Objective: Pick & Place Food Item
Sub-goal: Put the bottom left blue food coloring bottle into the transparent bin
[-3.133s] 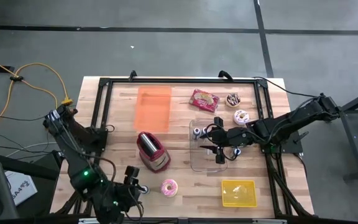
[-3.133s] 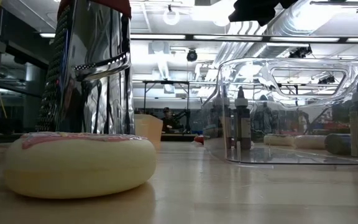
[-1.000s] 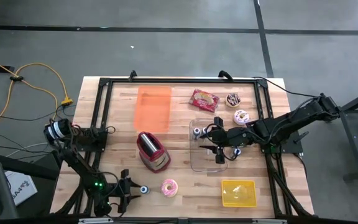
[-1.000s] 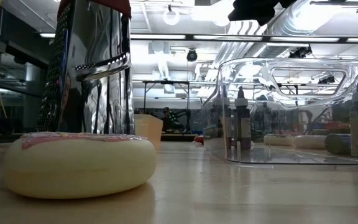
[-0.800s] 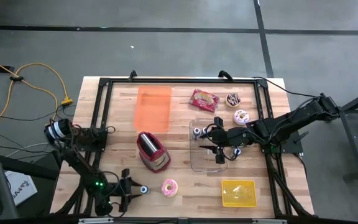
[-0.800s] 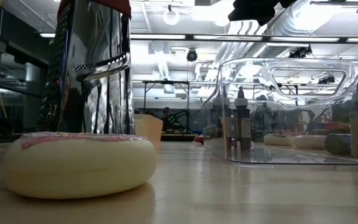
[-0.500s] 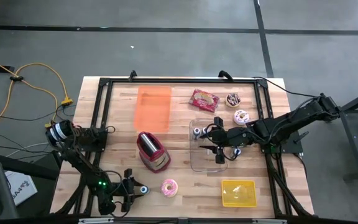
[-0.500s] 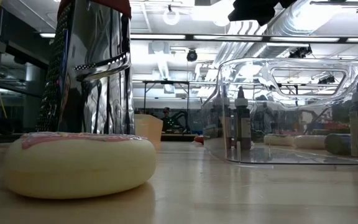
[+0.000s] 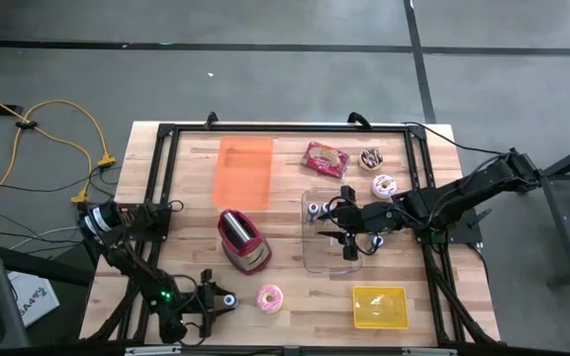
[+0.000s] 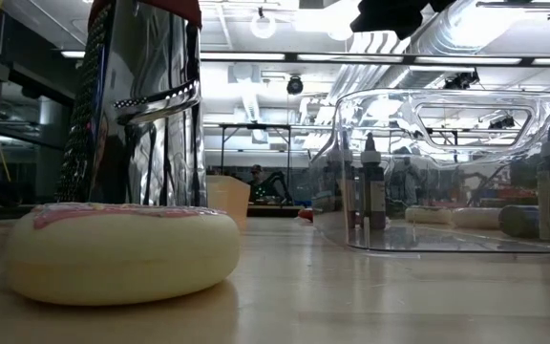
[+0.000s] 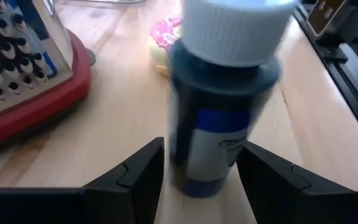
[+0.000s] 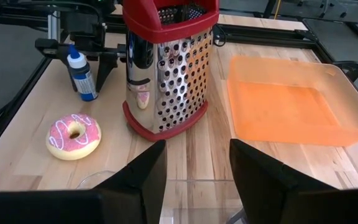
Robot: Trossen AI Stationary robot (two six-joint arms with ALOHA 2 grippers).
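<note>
Step now: The left gripper [image 9: 209,300] is at the near left part of the table [image 9: 295,307], right up against a small blue bottle [image 11: 219,99] with a white cap. No food has been picked up yet.
Left gripper: Its two fingers [image 11: 138,171] stand wide, one on each side of the bottle. They look just beside it, not pressed on it, so I think it is not held.
Bottle: It stands upright on the table, just left of the pink donut [image 9: 268,297].
Food to pick: The pink donut lies flat on the table near the front edge, close to the red and silver grater [image 9: 242,240]. Other treats, a second donut [image 9: 382,185] and a chocolate one [image 9: 370,158], lie at the far right.
Right gripper: The right gripper [image 9: 349,247] hangs over the clear box [image 9: 317,259] in the middle of the table. Its fingers [image 12: 138,168] are apart and hold nothing.
Places to put food: An orange tray [image 9: 244,170] lies at the far side and a yellow tray [image 9: 380,307] at the near right. I cannot tell which one is meant.
Next move: I think the left gripper will close on the bottle.
</note>
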